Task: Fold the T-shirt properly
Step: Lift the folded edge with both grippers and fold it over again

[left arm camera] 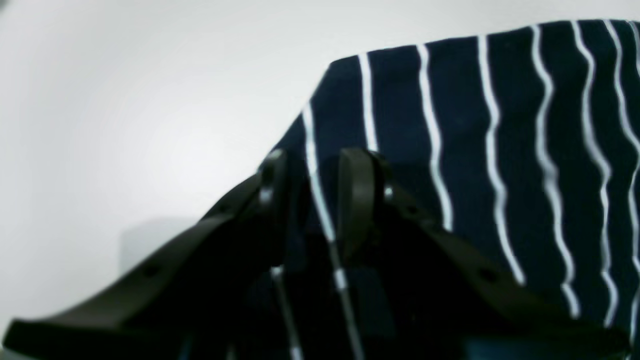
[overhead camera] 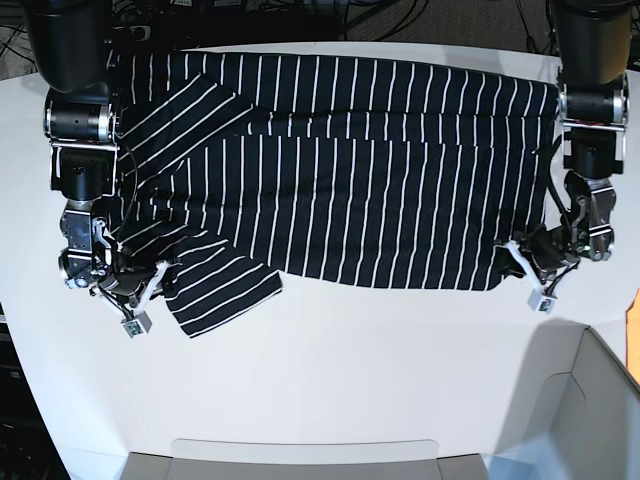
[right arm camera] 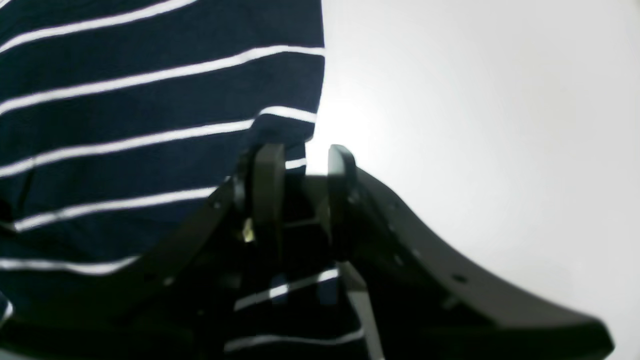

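The T-shirt point(overhead camera: 350, 170), dark navy with thin white stripes, lies partly folded on the white table point(overhead camera: 330, 360), sleeves toward the base view's left and hem toward its right. My left gripper point(overhead camera: 515, 258) is at the near sleeve. In the left wrist view the gripper point(left arm camera: 314, 200) has its fingers closed narrowly with striped cloth point(left arm camera: 450, 125) between them. My right gripper point(overhead camera: 160, 275) is at the near hem corner. In the right wrist view the gripper point(right arm camera: 300, 200) holds the shirt edge point(right arm camera: 150, 100) between its fingers.
A grey box point(overhead camera: 590, 400) stands at the near right corner, and an orange object point(overhead camera: 636, 310) shows at the right edge. A shallow tray rim point(overhead camera: 300, 450) runs along the front. Cables lie behind the table's far edge.
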Controlling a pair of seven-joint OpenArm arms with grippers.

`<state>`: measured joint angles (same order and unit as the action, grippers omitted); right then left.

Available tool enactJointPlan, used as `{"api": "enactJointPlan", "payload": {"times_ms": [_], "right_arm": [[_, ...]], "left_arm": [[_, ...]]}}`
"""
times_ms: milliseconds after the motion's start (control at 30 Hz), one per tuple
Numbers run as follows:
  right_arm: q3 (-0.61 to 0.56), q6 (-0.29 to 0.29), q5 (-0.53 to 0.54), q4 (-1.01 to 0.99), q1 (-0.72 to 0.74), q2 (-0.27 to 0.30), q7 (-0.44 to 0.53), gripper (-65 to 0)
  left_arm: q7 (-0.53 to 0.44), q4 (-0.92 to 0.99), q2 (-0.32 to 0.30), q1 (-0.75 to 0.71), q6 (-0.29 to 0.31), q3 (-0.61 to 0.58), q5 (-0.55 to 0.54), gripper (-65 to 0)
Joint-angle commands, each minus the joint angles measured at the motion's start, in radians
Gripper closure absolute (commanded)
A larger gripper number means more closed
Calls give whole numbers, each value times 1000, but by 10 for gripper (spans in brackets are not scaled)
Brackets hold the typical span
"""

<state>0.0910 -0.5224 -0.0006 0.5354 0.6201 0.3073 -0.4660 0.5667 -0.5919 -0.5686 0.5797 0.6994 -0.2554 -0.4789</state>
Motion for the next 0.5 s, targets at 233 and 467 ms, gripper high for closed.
{"api": "enactJointPlan", "payload": {"times_ms": [233, 467], "right_arm": [[0, -2, -9, 10, 22, 10, -14, -157], [0, -2, -12, 12, 22, 6, -24, -143]], "left_arm": [[-18, 8, -15, 26, -1, 1, -10, -167], [-18, 13, -12, -4, -1, -138, -10, -101]]}}
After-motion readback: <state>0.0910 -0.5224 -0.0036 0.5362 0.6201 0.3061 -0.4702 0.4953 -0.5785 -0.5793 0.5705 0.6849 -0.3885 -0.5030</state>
